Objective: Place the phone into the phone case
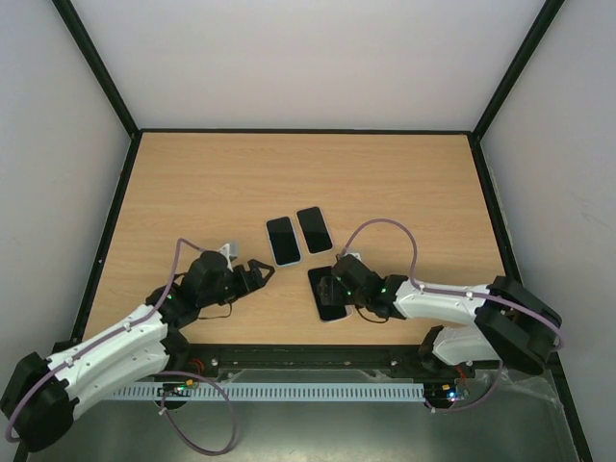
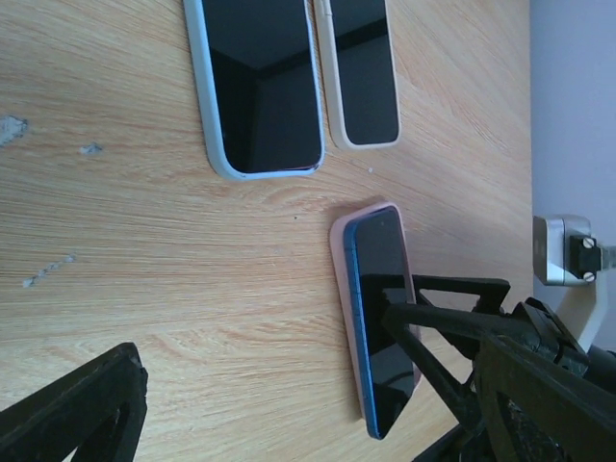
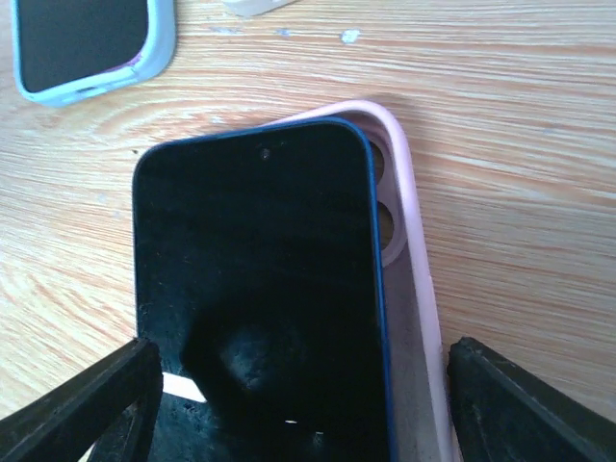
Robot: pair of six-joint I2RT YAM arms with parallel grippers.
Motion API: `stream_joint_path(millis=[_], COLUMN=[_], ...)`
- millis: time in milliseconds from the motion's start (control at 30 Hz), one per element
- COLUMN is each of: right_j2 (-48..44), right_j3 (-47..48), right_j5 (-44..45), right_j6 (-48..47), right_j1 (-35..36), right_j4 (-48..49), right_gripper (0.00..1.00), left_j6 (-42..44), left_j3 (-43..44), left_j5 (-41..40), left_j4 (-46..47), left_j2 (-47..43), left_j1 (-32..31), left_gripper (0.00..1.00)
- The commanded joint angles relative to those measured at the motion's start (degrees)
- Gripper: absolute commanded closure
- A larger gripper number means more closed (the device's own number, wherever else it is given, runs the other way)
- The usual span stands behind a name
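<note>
Midway through seating the blue phone (image 3: 260, 289) in the pink phone case (image 3: 416, 221), by the look of it. Lying screen-up on top of the pink phone case, not down inside it. Skewed, leaving one long rim and the camera cut-outs of the pink phone case bare along one side. Both flat on the table (image 1: 192, 183).

Straddling the middle of the pink phone case with the right end effector (image 3: 308, 404): spread wide, one finger off each long side, nothing clamped. Cannot tell whether either finger brushes an edge. Hovering off to the left of the pink phone case with the left end effector (image 1: 258, 273): spread wide too, carrying nothing.

Beyond the pink phone case and apart from it, a phone in a light-blue case (image 1: 282, 240) and a phone in a cream case (image 1: 314, 229), side by side.

Next, likely: square the phone to the pink phone case, corner to corner, then press down until the rim closes over the edges. Calls for steadying the pink phone case, which may slide or flex. Risk of nudging the phone further askew.
</note>
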Motion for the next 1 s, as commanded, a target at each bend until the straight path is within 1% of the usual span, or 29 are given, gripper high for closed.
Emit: stream_joint_path(millis=[0,100,167,267,333,400,433,500,600,667,733,833,967], right_j2=[1.79,0.03,-1.56,-3.75,-4.4,-5.5,-6.27,-7.75,-8.49,-7.84,-6.22,-2.87,0.66], right_j3=[-2.44,-4.26,-5.63,-7.43,-6.75,-5.69,-6.24,-7.97,-10.13,-10.66,-9.99,-8.46,-8.67], right_j5=[-7.12,-11.09,-12.83,-14.59,-13.12,-9.01,-7.61,-5.91,-4.23,-4.63,-3.44,-3.11,-4.86], right_j6=[5.28,10.18,15.87,21.17,20.21,18.19,17.76,17.59,18.27,18.48,18.27,17.05,16.92], right_j1=[-0.21,0.34,1.48,3.31,3.42,3.42,3.42,3.42,3.42,3.42,3.35,3.16,3.2], right_j4=[4.69,9.14,12.77,18.15,15.25,10.01,8.97,9.39,11.04,13.27,13.4,13.38,17.48], right_gripper=[0.23,0.28,0.3,0.31,0.31,0.31,0.32,0.38,0.52,0.6,0.66,0.7,0.74], left_j6=[-2.44,-3.13,-3.72,-4.95,-5.89,-6.67,-6.92,-7.07,-7.07,-7.14,-7.69,-7.51,-6.1], left_j3=[0.31,0.86,0.9,0.41,-0.04,-0.43,-0.64,-0.5,0.56,1.22,1.53,2.88,5.61], left_j5=[-2.63,-4.62,-6.01,-7.08,-8.13,-8.94,-9.07,-9.39,-10.14,-10.55,-11.25,-10.88,-10.8], left_j4=[2.88,1.74,1.02,1.68,2.65,4.25,5.63,7.49,10.1,12.45,15.27,18.15,17.88], left_j2=[0.5,0.17,0.18,1.21,2.55,4.4,5.62,8.39,13.69,16.9,19.88,24.43,29.62], left_j1=[-1.88,-4.11,-5.77,-7.96,-10.05,-11.78,-12.56,-14.17,-16.31,-17.25,-18.07,-18.72,-19.88], left_gripper=[0.09,0.13,0.15,0.18,0.2,0.23,0.25,0.29,0.37,0.42,0.48,0.54,0.6])
